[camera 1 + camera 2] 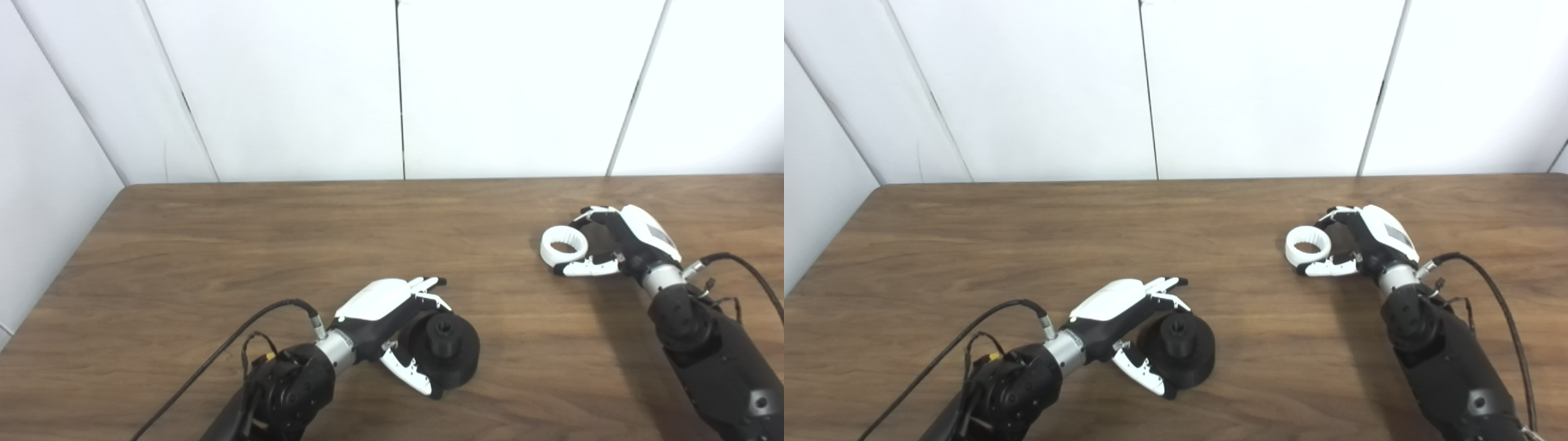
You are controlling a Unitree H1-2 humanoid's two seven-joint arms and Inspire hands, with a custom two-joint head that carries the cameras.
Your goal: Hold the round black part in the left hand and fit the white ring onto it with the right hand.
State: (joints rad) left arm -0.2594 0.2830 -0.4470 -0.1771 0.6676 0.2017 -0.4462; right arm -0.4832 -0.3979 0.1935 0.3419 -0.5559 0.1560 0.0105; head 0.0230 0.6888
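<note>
A wooden table (pixel 245 245) stands against white wall panels (pixel 294 86), and both arms reach onto it from the near edge. The left hand (pixel 392 318) lies low at the near middle of the table with its fingers (pixel 429 285) curved over the top of the round black part (pixel 447 349) and its thumb (pixel 410 370) reaching under the near side, so the hand is cupped around the part and touching it; whether the grip is firm cannot be told. The black part sits flat, its raised centre hub facing up. Well apart from it, on the far right of the table, the right hand (pixel 612 245) has the white ring (pixel 564 245) pinched at its rim between thumb (pixel 585 267) and fingers (pixel 591 214). The ring lies nearly flat, its opening facing upward, just above or on the tabletop. A black cable (pixel 214 355) trails from the left wrist, and another (pixel 753 275) from the right.
</note>
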